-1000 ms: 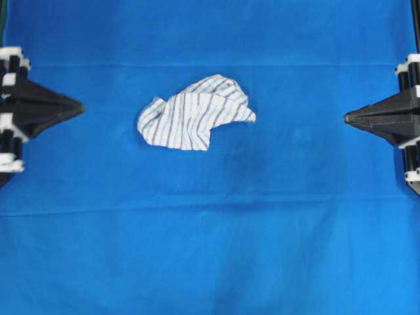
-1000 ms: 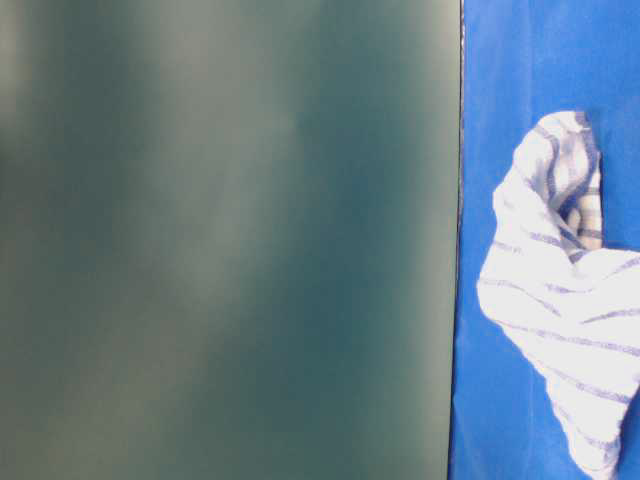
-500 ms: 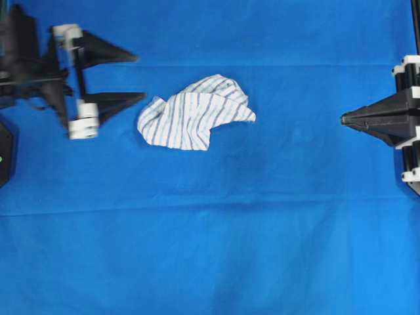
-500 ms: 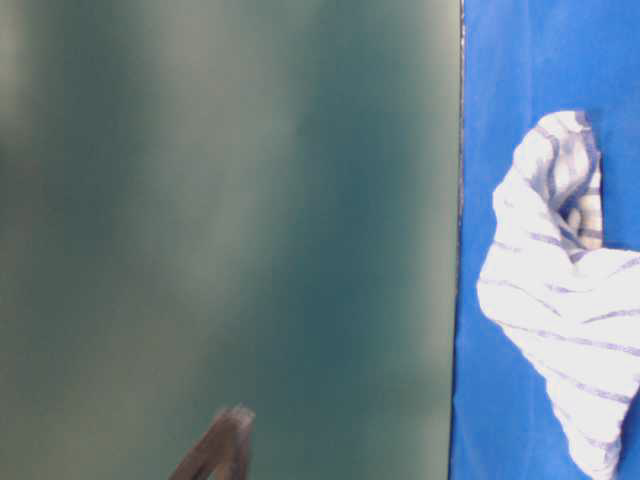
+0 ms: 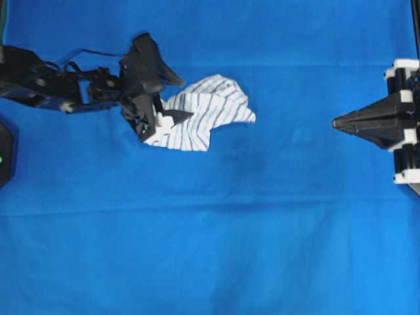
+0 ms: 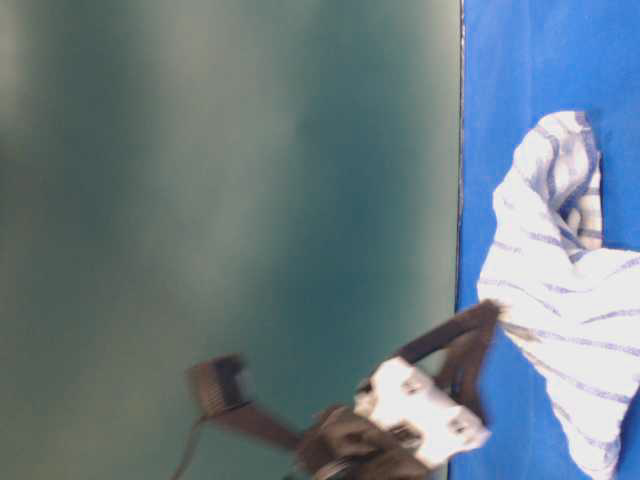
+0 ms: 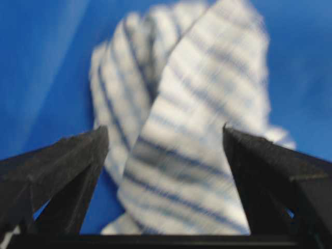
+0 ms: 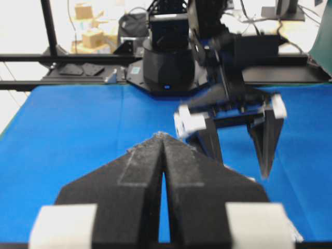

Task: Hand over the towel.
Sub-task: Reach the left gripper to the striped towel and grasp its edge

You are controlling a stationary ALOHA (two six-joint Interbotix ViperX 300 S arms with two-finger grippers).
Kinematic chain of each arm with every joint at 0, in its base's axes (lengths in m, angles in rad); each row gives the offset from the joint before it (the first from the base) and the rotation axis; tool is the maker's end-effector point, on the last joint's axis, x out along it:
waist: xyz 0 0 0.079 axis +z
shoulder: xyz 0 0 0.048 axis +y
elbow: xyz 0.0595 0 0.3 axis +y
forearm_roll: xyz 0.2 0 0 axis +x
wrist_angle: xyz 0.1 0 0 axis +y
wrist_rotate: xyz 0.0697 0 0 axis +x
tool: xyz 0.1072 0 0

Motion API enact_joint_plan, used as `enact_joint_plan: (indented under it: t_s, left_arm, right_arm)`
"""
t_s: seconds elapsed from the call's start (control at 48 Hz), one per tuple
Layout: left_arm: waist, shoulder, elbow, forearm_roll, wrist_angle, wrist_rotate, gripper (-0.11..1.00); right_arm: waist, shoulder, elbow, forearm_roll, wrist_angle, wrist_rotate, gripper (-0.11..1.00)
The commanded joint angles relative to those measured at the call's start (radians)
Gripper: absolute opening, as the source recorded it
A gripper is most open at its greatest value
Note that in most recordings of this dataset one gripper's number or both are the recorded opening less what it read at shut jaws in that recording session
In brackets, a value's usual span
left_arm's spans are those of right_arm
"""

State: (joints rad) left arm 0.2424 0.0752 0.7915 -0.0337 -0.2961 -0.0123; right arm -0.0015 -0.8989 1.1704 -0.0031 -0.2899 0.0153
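The towel [image 5: 213, 105], a crumpled white cloth with thin blue and grey stripes, lies on the blue cloth left of centre. It also shows at the right of the table-level view [image 6: 565, 320]. My left gripper [image 5: 179, 97] is open and hangs over the towel's left end, one finger on each side of it. In the left wrist view the towel [image 7: 192, 129] fills the gap between the spread fingers of the left gripper [image 7: 165, 129], which hold nothing. My right gripper [image 5: 336, 123] is shut and empty at the far right, pointing at the towel; its own view shows its tips [image 8: 162, 136] pressed together.
A large plain blue cloth [image 5: 210, 249] covers the table. The left arm's black base [image 8: 166, 67] stands at the far end, with a black frame and boxes behind it. A blurred dark green surface [image 6: 230, 200] fills most of the table-level view.
My left gripper opened and swept right from the left edge to the towel's left end. The right gripper crept slightly left and stayed shut. The towel has not moved.
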Motion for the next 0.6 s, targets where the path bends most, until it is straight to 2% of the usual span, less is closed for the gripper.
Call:
enact_joint_plan:
  t_s: [0.0, 0.208, 0.292, 0.354, 0.5, 0.584]
  left_arm:
    - [0.017, 0.043, -0.031, -0.002, 0.005, 0.000, 0.92]
    - [0.021, 0.071, -0.029, -0.002, 0.006, 0.000, 0.91]
    - [0.021, 0.069, -0.023, 0.000, 0.008, 0.002, 0.84]
    - [0.018, 0.069, -0.021, 0.002, 0.015, 0.003, 0.71]
    - [0.011, 0.064, -0.021, 0.003, 0.034, 0.018, 0.27]
    - [0.011, 0.049, -0.021, 0.005, 0.043, 0.020, 0.08]
  right_arm:
    - [0.000, 0.017, -0.023, 0.002, -0.011, 0.002, 0.00]
    - [0.002, 0.028, -0.023, 0.002, -0.014, 0.002, 0.00]
    - [0.002, 0.028, -0.023, 0.002, -0.014, 0.002, 0.00]
    - [0.002, 0.029, -0.023, 0.002, -0.014, 0.002, 0.00]
    - [0.002, 0.032, -0.023, 0.002, -0.011, 0.002, 0.00]
    - [0.000, 0.032, -0.021, 0.002, -0.006, 0.002, 0.00]
